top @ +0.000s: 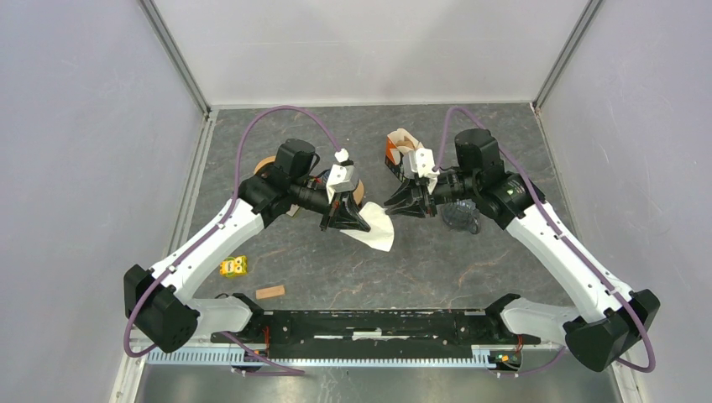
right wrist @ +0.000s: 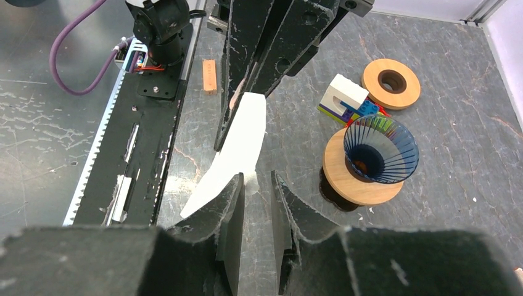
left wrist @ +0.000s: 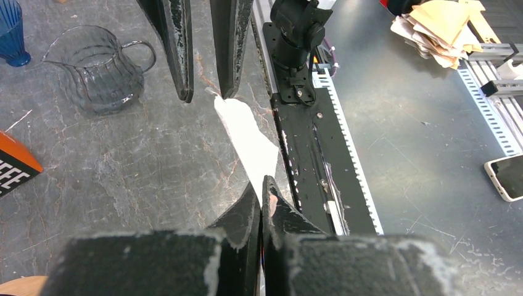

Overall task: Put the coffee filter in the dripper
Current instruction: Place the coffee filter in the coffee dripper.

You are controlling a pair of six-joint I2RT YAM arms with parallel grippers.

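Left gripper (left wrist: 262, 185), fully closed, pinches the flat white paper coffee filter (left wrist: 247, 139); right gripper (right wrist: 258, 177) stands partly open at its opposite tip.

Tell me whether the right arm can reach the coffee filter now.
Probably yes. The coffee filter, pinched in the shut left hand, ends at the partly open right hand with nothing between. It looks nearer one finger than the gap, so a small shift may help.

Filter (top: 375, 231) at centre, the rest ringed round it.
Dripper (right wrist: 380, 150) on stand (right wrist: 345, 182) at eleven o'clock, box (top: 401, 151) at one, jug (top: 460, 217) at three, block (top: 270, 292) at eight.
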